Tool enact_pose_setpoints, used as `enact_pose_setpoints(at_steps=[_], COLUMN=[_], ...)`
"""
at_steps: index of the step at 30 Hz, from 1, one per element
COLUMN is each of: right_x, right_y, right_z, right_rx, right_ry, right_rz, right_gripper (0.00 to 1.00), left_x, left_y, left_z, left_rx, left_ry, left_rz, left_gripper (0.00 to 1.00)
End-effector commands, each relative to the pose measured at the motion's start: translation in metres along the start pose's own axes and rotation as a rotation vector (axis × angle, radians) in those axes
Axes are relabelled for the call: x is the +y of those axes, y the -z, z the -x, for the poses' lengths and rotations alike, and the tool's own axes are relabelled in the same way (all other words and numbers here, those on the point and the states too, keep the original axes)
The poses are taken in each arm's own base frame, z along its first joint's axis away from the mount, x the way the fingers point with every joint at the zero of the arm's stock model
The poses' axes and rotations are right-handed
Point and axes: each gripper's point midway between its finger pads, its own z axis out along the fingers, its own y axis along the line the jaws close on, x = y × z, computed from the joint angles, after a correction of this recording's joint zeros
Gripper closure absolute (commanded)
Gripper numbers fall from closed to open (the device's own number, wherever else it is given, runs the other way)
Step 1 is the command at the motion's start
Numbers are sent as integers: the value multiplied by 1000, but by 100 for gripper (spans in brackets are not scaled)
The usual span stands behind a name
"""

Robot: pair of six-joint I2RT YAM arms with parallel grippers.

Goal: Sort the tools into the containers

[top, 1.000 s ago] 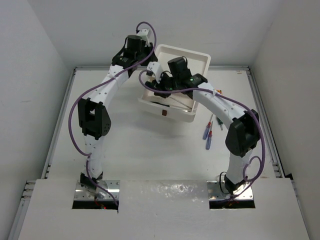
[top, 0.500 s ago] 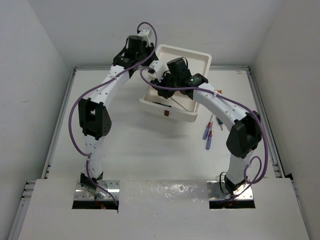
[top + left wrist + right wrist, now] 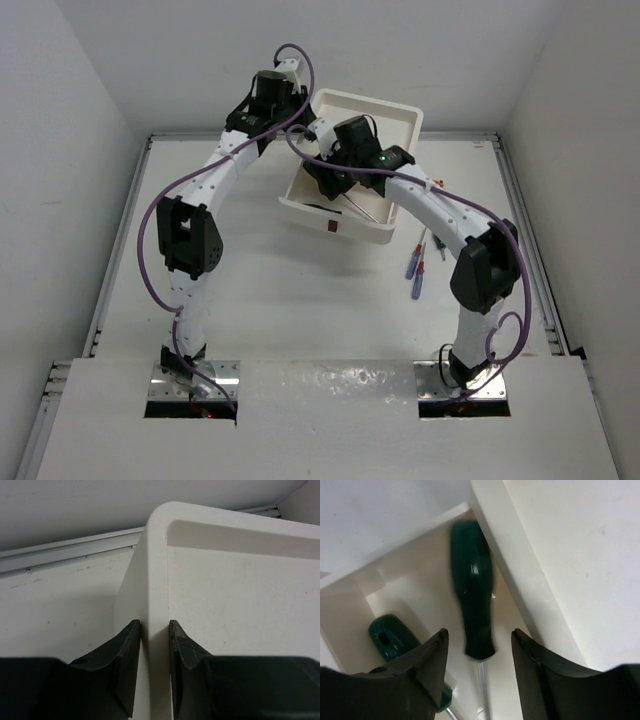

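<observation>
The white drawer unit point(image 3: 385, 120) stands at the back, one drawer point(image 3: 345, 222) pulled out toward me. My left gripper point(image 3: 154, 627) is shut on the rim point(image 3: 156, 570) of its tray-like top at the left corner; it also shows in the top view point(image 3: 303, 98). My right gripper point(image 3: 479, 640) hangs open over the open drawer point(image 3: 420, 592). A green-handled screwdriver point(image 3: 472, 595) lies blurred below and between the fingers, touching neither. A second green handle point(image 3: 394, 636) lies to its left. Two blue-purple screwdrivers point(image 3: 415, 265) lie on the table.
The drawer's dark red-brown handle point(image 3: 330, 226) faces the arms. Metal rails point(image 3: 520, 230) edge the table on the right and left, with white walls close behind and beside them. The right arm's elbow point(image 3: 485, 270) stands just beside the loose screwdrivers.
My right gripper has shifted slightly to the right over the open drawer and its jaws have parted. The left arm has stayed put on the rim.
</observation>
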Motion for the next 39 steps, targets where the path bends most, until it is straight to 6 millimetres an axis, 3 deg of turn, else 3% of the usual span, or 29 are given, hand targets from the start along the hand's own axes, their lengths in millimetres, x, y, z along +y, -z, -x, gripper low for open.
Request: enact_pose_setpoints(at_steps=[1,4,8,12,15,16,19,20,22,23,24,25,26,28,29,31,34,39], right_x=[2,3,0,9,14,11,-32,-48,-98,-134,-147,-150,-169,-173,-185,-189,-190,-177], right_y=[2,7,18,45,91,118,168,177,184,190,188,174,175,153,158,145,123,89], right_z=[-7,-5,5,39,79,93,105,100,56,27,3,-37,-66,-121,-139,-176,-222,-269], right_rx=[26,14,-28,-138,-279,-338,-402,-400,-331,-303,-268,-199,-177,-115,-127,-101,20,220], right_ry=[-43,-33,-30,-24,-9,-10,-86,-169,-323,-455,-521,-622,-700,-779,-823,-848,-836,-822], right_rz=[15,20,7,60,93,72,-122,-173,-273,-343,-367,-372,-405,-442,-490,-554,-591,-527], right_gripper=[44,38,40,41,40,39,40,41,44,45,46,47,47,44,44,45,46,44], left_x=[9,10,8,9,9,9,8,8,7,7,7,6,6,6,6,6,7,8], left_y=[-7,-6,-7,-7,-7,-7,-8,-9,-8,-8,-8,-8,-7,-7,-7,-7,-5,-5], left_z=[-39,-38,-38,-37,-38,-36,-36,-37,-37,-37,-37,-37,-37,-36,-36,-36,-36,-38], left_rx=[112,110,110,109,111,108,109,112,111,111,111,113,113,111,111,110,112,118], left_ry=[12,11,11,13,12,11,13,14,15,17,17,19,17,14,14,12,9,4], left_rz=[37,39,33,32,33,33,32,30,30,30,29,26,24,25,25,28,31,33], left_gripper=[92,91,91,91,91,91,91,91,91,91,91,91,91,91,91,91,91,91])
